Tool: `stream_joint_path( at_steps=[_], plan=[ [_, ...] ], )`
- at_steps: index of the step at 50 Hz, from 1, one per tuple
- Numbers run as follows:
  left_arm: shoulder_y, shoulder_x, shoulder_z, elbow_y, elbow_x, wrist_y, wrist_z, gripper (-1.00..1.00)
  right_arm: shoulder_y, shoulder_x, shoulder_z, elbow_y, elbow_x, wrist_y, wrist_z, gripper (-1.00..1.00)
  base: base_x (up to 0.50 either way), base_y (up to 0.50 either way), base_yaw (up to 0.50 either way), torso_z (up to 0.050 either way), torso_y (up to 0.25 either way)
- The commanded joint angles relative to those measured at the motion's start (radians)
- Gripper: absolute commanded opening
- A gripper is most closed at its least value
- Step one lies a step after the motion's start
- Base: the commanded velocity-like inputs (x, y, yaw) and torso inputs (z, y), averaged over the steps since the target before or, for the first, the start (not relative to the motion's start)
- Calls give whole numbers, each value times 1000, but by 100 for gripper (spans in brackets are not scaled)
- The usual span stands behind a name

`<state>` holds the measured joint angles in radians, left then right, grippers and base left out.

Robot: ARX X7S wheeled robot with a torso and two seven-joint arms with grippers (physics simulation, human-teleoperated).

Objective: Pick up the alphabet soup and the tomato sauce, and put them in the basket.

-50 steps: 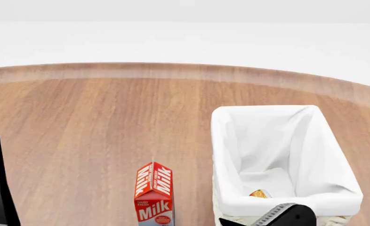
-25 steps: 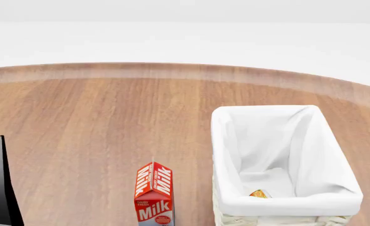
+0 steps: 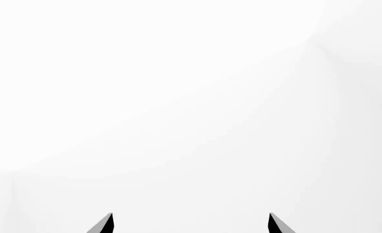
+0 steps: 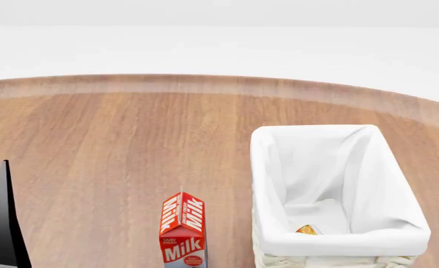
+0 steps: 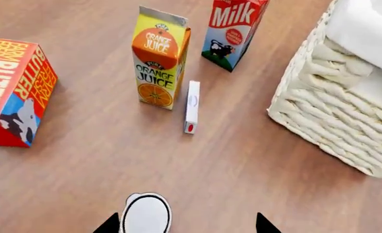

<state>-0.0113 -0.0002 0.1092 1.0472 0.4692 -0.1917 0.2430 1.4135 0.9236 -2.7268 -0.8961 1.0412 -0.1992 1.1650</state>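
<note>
While upright, mouth skyward, basket (image 4: 268,184) long axis front-to-back.

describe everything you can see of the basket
The basket is a tall rectangular container of cream-white woven wicker, its thick plaited strands clearest in the right wrist view. A white cloth liner is folded over its rim and covers the inside walls and floor. It stands upright on the wooden table, right of the milk carton in the head view, apart from it. A small orange-yellow patch of something shows low inside near the front wall; what it is cannot be told. No gripper touches it.
</note>
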Motion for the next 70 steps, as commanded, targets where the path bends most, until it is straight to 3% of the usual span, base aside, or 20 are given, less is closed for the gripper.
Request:
stream_joint_path(
  at_steps=[1, 12, 22, 70],
  plan=[
    [0, 0, 1, 0, 1, -2, 2, 100, -69, -15, -10, 50, 27, -33, -10, 100, 0, 0, 0, 0, 0],
    [1, 0, -1, 0, 0, 2, 0, 100, -145, -64, -2, 32, -44, 11, 49, 100, 0, 0, 0, 0, 0],
    [6, 0, -4, 0, 0, 6, 1, 100, -242, -186, 40, 114, -51, 71, 114, 100, 0, 0, 0, 0, 0],
    [24, 0, -22, 0, -22, 23, -3, 100, -435, -268, 197, 492, 109, -100, -146, 100, 0, 0, 0, 0, 0]
  ],
)
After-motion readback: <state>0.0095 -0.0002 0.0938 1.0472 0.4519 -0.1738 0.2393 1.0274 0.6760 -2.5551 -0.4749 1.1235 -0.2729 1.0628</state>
